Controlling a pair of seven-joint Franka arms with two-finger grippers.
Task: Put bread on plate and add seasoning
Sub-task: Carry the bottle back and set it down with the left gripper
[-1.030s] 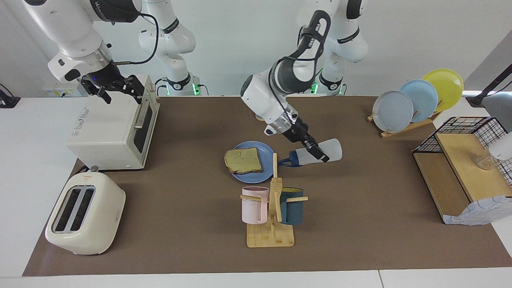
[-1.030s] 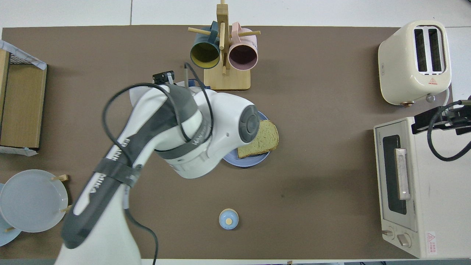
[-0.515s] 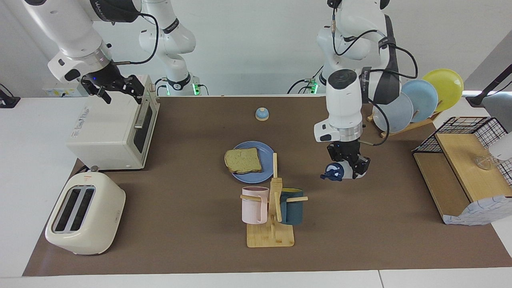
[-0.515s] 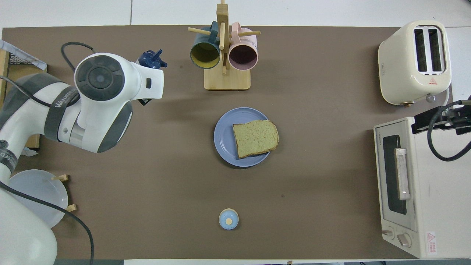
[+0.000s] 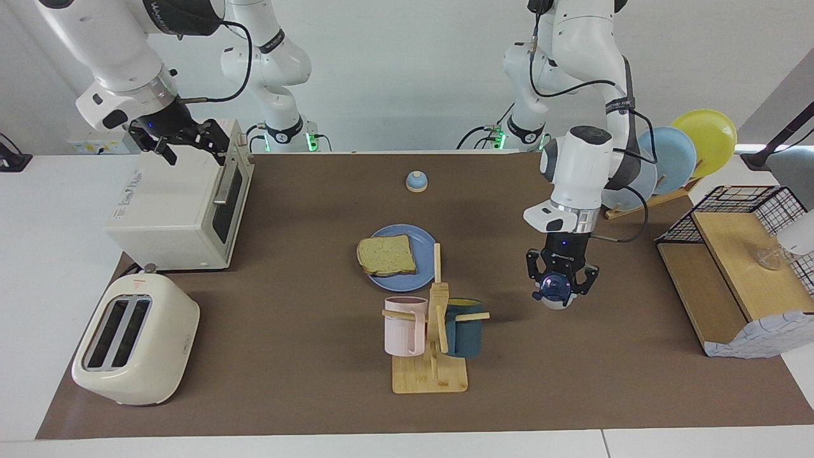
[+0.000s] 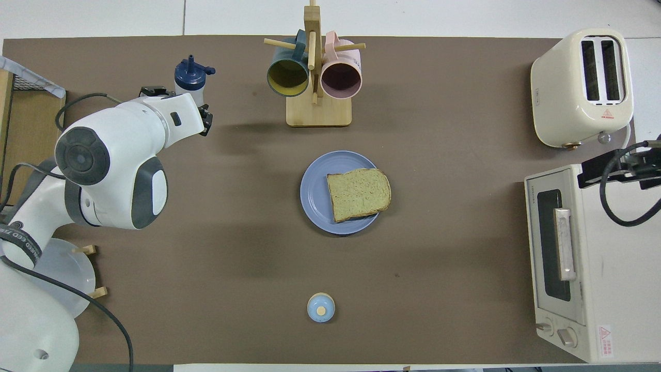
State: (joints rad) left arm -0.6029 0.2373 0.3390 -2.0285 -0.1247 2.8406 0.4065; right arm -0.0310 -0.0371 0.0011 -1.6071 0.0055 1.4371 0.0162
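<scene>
Plastic bottle: I am pinching the seasoning (image 5: pixel 553 294) in my left gripper (image 5: pixel 559 285), my fingers pressed against its translucent sides, navy cap facing up, above the brown mat (image 5: pixel 286 381) toward the left arm's end of the table.
Clock position: in the overhead view the seasoning (image 6: pixel 190 82) is sitting at about ten o'clock from the plate (image 6: pixel 315 206), well apart from it.
Bread: the bread (image 5: pixel 386 254) is lying on the plate (image 5: pixel 425 238), its crust edge overhanging the rim toward the right arm's end.
Task stage: I am judging the sprinkling as done or nearly so, and the bottle as on its way to being set down.
Contact: I cannot tell whether the bottle's base is touching the mat or hanging just above it.
Risk one: if I am letting go while the base is off the mat, the bottle is likely dropping and tipping, since it is tall and narrow.
Risk two: the soft walls are giving under my squeeze, so a hard press could push seasoning out of the spout.
Risk three: the mug rack (image 5: pixel 432 356) is standing off to the side of the straight path between bottle and plate, at about three o'clock from the bottle in the overhead view; a low sweep back could be clipping its pegs.
Right gripper: my right gripper (image 5: pixel 187 141) is waiting over the toaster oven (image 5: pixel 172 216), fingers spread, holding nothing.
</scene>
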